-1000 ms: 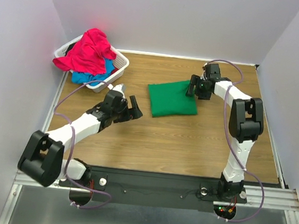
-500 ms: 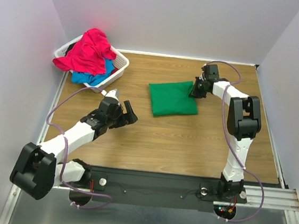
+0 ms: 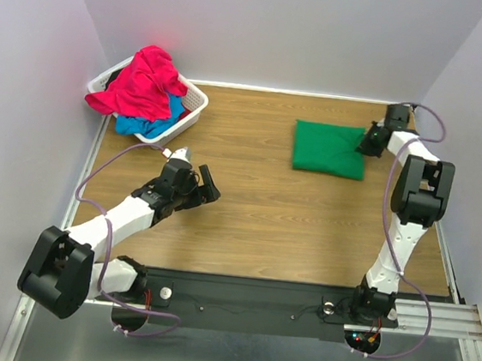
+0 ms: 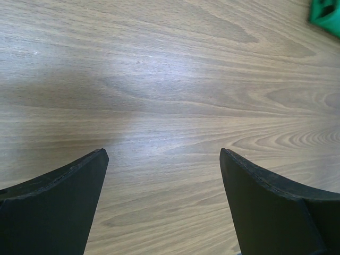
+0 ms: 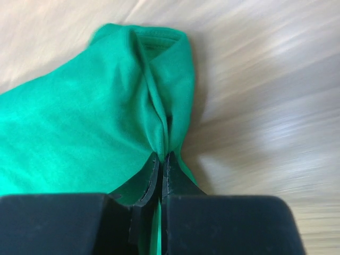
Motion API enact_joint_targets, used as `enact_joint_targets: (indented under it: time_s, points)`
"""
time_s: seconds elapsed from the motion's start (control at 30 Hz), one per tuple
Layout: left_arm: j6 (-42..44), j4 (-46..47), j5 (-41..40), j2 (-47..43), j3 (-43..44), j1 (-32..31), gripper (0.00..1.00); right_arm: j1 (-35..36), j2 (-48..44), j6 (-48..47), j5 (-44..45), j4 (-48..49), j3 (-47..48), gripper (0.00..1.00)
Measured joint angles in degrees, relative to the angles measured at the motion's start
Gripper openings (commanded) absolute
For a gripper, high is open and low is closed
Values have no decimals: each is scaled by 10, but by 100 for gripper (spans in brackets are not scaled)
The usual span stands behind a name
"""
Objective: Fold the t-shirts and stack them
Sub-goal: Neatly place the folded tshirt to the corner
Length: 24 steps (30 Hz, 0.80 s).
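Observation:
A folded bright green t-shirt (image 3: pixel 327 148) lies on the wooden table at the back right. My right gripper (image 3: pixel 367 144) is shut on its right edge, and the cloth (image 5: pixel 95 111) bunches into a ridge between the jaws of my right gripper (image 5: pixel 161 157). A pinkish-red t-shirt (image 3: pixel 145 80) is heaped over a blue one (image 3: pixel 148 122) in the basket at the back left. My left gripper (image 3: pixel 200 176) hovers open over bare wood at the left middle, nothing between its fingers (image 4: pixel 64 196). A green corner (image 4: pixel 326 16) shows at the top right of the left wrist view.
The white slotted basket (image 3: pixel 193 107) stands at the back left corner of the table. Grey walls close in the table on three sides. The arm bases and a black rail (image 3: pixel 246 297) run along the near edge.
My right gripper closed on the green t-shirt's edge and dragged it to the right, toward the back right corner. The left arm drew back slightly toward the left.

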Motion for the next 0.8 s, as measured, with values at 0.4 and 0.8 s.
enact_joint_targets:
  time_s: [0.4,0.8]
  points:
    - [7,-2,-2,76,41,0,98,-87,14,-95,-30,-2,38,0]
    - [33,-2,12,127,82,0,98,-188,13,-251,-50,-137,122,0]
